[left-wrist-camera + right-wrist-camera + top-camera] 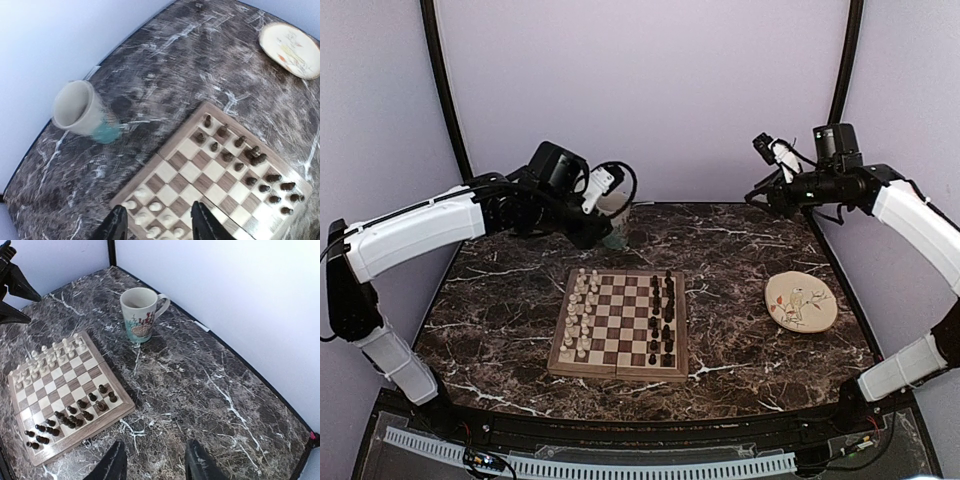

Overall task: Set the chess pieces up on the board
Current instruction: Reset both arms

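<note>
The board (620, 320) lies mid-table, with cream chess pieces (581, 315) in its two left columns and dark chess pieces (662, 320) in its two right columns. My left gripper (603, 236) hovers high behind the board's far-left corner, beside the cup. In the left wrist view this gripper (159, 218) is open and empty, above the cream pieces (155, 206) at the board's (210, 172) corner, with the dark ones (250, 160) farther off. My right gripper (758, 195) is raised at the far right. Seen from its wrist, it (156, 460) is open over bare marble, apart from the board (70, 382).
A cream mug (140, 312) with a teal base stands behind the board's far-left corner, close to my left gripper. A round cream plate (801, 302) with a painted motif lies to the right of the board. Walls close in the dark marble table (740, 250).
</note>
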You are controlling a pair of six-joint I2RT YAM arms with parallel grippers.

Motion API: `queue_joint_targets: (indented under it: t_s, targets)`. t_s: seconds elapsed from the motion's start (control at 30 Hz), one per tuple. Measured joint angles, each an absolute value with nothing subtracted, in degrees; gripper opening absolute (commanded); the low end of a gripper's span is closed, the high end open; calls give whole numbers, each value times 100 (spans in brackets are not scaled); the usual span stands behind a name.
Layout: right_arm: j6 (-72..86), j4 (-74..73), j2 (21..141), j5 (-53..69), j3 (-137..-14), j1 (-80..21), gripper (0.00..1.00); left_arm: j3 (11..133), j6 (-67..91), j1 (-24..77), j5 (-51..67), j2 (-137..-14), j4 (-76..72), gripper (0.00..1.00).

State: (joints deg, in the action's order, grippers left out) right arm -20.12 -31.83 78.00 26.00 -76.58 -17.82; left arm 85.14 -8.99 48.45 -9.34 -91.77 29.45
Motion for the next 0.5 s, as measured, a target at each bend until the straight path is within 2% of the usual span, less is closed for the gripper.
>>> queue_joint_targets:
  t_s: [0.07,0.17,0.3,0.5]
  targets:
    - [-1874,-3179,7653,2373,-7743,-1763,63,8431,-845,4633,-1249,-8967,2711,75]
    - [-1608,-3065,7286,1933,-7710,-1706,99,8184,-849,4488,-1691,-8578,2324,93]
    - [-1164,-2766,6879,1498,-7581,-1553,100,7671,-668,4283,-2255,-8147,1678,99]
    - [-386,-2104,6608,1170,-6982,-1068,100,6834,-213,4069,-2663,-7883,1044,99]
